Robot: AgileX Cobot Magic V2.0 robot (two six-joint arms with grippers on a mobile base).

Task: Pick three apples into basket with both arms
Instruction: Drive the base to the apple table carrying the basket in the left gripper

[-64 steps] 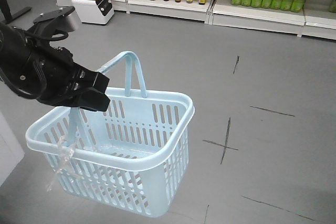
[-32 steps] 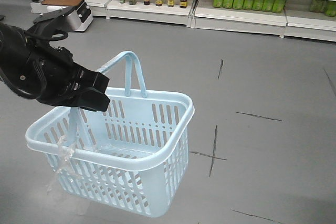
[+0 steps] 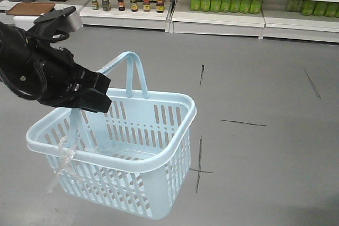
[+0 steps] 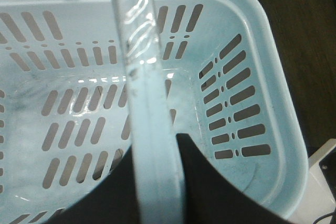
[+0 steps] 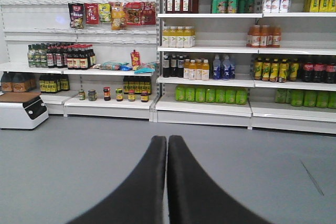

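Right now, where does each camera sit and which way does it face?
Front: on the robot, facing down-forward; left end effector grips pale blue slotted plastic basket.
Left wrist: above the handle, looking into the basket; black fingers.
Right wrist: level, towards stocked shelves; shut right end effector.
Shared: front and right wrist see those shelves.

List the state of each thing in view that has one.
basket: empty, held up by one handle.
left end effector: shut on that handle.
right end effector: shut, holding nothing.
apples: none in view.
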